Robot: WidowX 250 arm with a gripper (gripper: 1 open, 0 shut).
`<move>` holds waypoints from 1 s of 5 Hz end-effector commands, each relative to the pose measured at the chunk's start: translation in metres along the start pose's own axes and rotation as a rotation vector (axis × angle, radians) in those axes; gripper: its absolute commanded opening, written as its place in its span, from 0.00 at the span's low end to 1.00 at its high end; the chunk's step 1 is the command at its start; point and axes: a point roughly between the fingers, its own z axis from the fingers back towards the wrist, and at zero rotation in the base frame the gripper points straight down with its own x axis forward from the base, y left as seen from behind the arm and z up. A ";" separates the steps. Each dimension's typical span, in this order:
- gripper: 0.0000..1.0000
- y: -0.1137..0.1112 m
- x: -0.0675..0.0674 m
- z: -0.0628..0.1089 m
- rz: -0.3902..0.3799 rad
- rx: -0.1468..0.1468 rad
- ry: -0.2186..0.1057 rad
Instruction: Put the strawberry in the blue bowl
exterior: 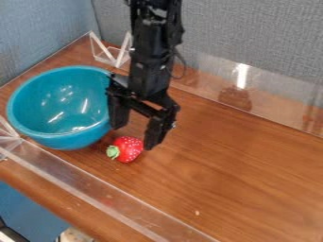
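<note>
1. Blk. two-finger robot claw [136, 135]: jaws open, nothing gripped, just by berry's 1 o'clock.
2. Sm. red toy strawberry w/ green leafy cap [127, 149]: on brown wood tbl. [228, 170], outside rnd. glossy teal-blue plastic bowl [57, 104], near its 4–5 o'clock.

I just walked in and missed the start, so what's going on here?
A black robot arm has its open hand poised near a red strawberry, apparently about to pick it up. The strawberry is on the wooden table, beside the blue bowl, not in it. Nothing is held.
</note>
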 end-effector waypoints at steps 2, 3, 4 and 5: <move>1.00 0.009 -0.001 -0.004 0.001 0.021 -0.043; 1.00 0.010 -0.001 -0.011 -0.003 0.021 -0.040; 1.00 0.011 -0.001 -0.018 -0.004 0.022 -0.036; 1.00 0.012 0.000 -0.024 -0.004 0.018 -0.035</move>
